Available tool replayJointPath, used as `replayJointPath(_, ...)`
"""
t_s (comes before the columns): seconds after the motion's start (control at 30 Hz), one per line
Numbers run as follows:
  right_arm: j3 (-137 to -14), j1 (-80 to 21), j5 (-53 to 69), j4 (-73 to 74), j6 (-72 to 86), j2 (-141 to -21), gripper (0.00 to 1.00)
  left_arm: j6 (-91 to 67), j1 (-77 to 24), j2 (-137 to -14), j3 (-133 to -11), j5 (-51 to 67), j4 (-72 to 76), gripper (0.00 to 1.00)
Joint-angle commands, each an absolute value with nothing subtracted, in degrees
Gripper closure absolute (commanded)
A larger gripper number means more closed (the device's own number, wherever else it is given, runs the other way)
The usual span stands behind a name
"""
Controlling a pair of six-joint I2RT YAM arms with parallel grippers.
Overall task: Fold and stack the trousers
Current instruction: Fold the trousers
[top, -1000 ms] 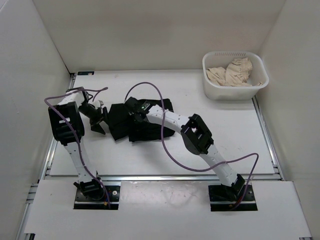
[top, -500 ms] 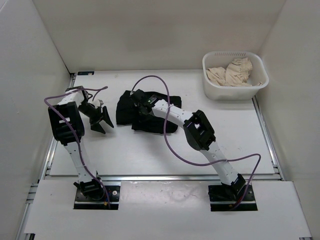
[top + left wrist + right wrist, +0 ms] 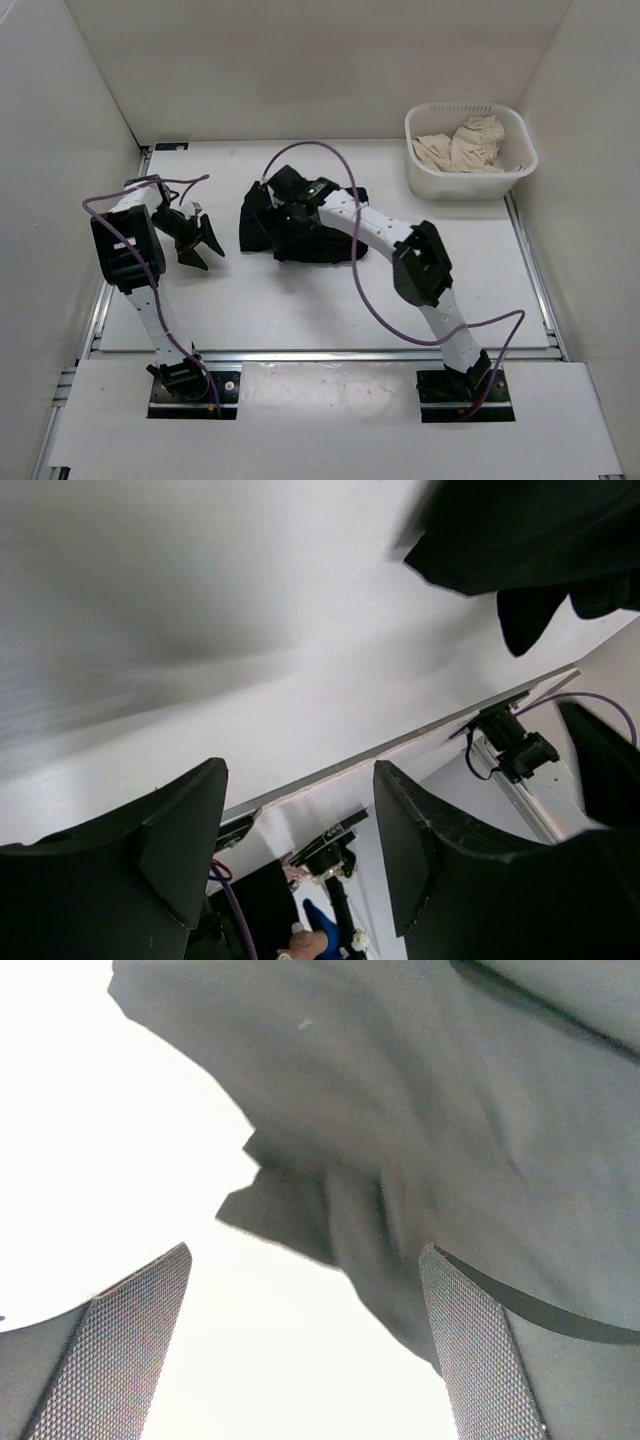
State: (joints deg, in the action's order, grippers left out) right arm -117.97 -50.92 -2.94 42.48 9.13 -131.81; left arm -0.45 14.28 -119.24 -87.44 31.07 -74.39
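The black trousers [image 3: 310,232] lie in a folded bundle on the white table [image 3: 450,270], at mid-depth and slightly left of centre. My right gripper [image 3: 268,205] hovers over the bundle's left end, open. In the right wrist view the right gripper [image 3: 305,1260] has its fingers wide apart, with nothing between them and the trousers [image 3: 420,1110] just beyond the tips. My left gripper [image 3: 205,242] stands open to the left of the bundle, apart from it. In the left wrist view the left gripper [image 3: 298,780] is empty, with the trousers [image 3: 530,540] at the top right.
A white basket [image 3: 425,178] stands at the back right corner and holds a beige cloth [image 3: 462,143]. White walls close in the table on the left, back and right. Purple cables loop over both arms.
The right gripper has opened and let go of the trousers. The bundle has ended up farther back and more compact. The left gripper has hardly moved.
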Motion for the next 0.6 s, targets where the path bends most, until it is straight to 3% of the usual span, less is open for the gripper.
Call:
replayJointPath(0.0,-119.00,-50.63,2.10,48.85,5.55,-117.36,0.01,0.00,15.21,-112.16,-85.96,32.79,-74.62,0.29)
replayJointPath(0.17,-114.46,-42.73,7.02,60.80,12.73,-104.20,0.01,0.00,16.52,-106.36,-84.64,25.25,-73.57,0.29)
replayJointPath(0.27,-99.01,-32.64,10.02,60.83,17.22,-92.17,0.01,0.00,18.45,-100.82,-84.02,18.75,-71.02,0.26)
replayJointPath(0.4,-79.24,-14.82,3.44,61.60,18.54,-78.86,0.01,0.00,24.51,-95.37,-82.62,12.49,-67.95,0.25)
replayJointPath(0.57,-74.45,-2.48,-3.16,64.15,16.26,-70.58,0.01,0.00,31.45,-87.65,-76.91,5.63,-61.53,0.22)
